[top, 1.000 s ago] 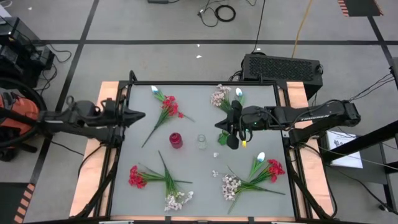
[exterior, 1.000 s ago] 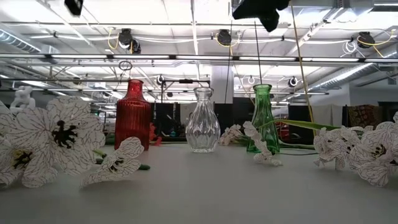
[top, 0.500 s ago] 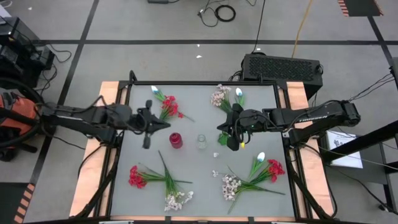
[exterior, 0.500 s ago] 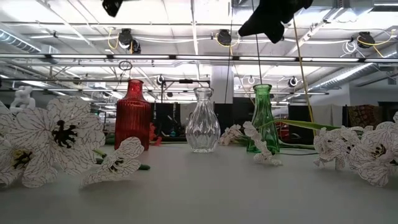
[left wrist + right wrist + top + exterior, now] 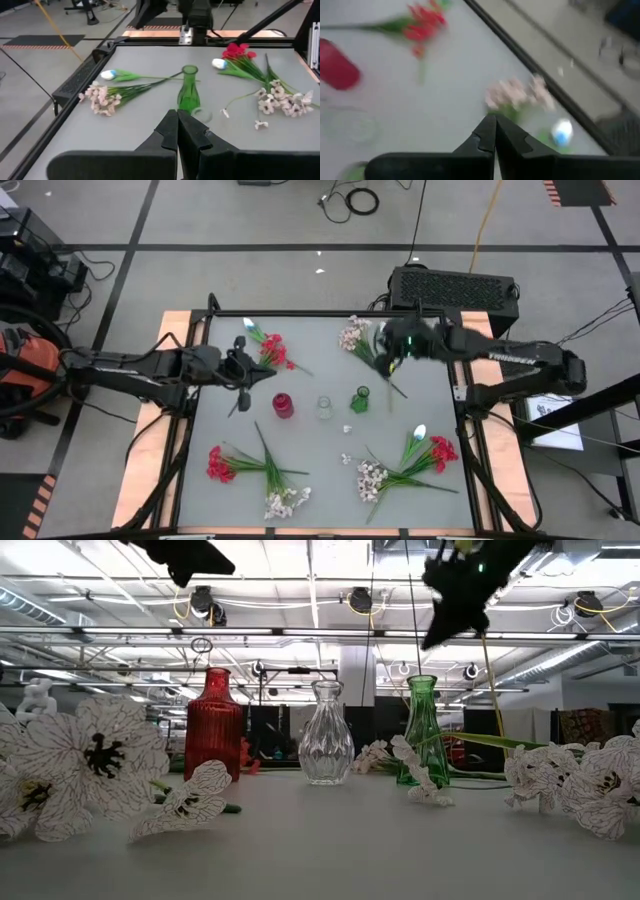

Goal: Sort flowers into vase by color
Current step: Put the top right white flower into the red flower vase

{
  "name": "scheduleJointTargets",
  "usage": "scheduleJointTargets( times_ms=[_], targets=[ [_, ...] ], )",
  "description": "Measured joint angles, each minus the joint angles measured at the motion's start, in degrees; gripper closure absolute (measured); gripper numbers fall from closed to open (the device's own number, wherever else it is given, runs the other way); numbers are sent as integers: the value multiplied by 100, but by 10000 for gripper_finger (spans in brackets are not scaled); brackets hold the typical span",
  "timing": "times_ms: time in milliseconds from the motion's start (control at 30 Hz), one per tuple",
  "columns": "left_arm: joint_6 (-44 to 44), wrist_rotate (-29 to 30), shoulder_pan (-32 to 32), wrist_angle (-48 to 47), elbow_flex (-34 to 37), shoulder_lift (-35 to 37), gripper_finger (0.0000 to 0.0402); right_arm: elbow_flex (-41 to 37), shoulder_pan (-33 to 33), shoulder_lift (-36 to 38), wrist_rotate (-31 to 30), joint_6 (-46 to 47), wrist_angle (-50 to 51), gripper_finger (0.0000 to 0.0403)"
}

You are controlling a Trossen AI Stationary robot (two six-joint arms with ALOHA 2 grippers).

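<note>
Risk sits with both claws pressed together and empty: your right claw [image 5: 392,358] hangs above the pink-and-white sprigs [image 5: 356,335] at the counter's [image 5: 320,470] far right corner. Drop without parting and you only shove stems, perhaps toppling the green vase [image 5: 360,400] nearby; your left claw [image 5: 243,370] risks the same beside the red sprigs [image 5: 271,350].

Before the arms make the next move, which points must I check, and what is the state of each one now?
1. Red ribbed glass vase, clear glass vase and green glass vase stand upright: ok.
2. Vases contain sorted flowers: not ok, none is inside.
3. Left gripper ready to pick: not ok, shut and empty.
4. Right gripper ready to pick: not ok, shut and empty, above the pinkish-white blossom sprig.
5. Red bloom sprig beside the left gripper lies free on the table: ok.
6. Stem position under the right gripper: cannot tell.
</note>
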State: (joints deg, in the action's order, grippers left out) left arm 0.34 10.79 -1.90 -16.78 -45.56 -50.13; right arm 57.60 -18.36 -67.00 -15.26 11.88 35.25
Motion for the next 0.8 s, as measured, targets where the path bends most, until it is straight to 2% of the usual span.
scheduleJointTargets(
  times_ms=[133,267,533,800],
  targets=[
    [-110,0,38,-31,0,0,400,2,-930,-438,903,-166,130,397],
    [-149,-2,38,-60,0,0,400,2,-1197,-1019,1640,-452,-19,369],
    [-155,0,38,-205,0,0,400,2,-1205,-2120,1713,-654,-246,279],
    [-153,0,38,-222,0,0,400,4,-1203,-2810,1713,-500,-1030,199]
  ],
)
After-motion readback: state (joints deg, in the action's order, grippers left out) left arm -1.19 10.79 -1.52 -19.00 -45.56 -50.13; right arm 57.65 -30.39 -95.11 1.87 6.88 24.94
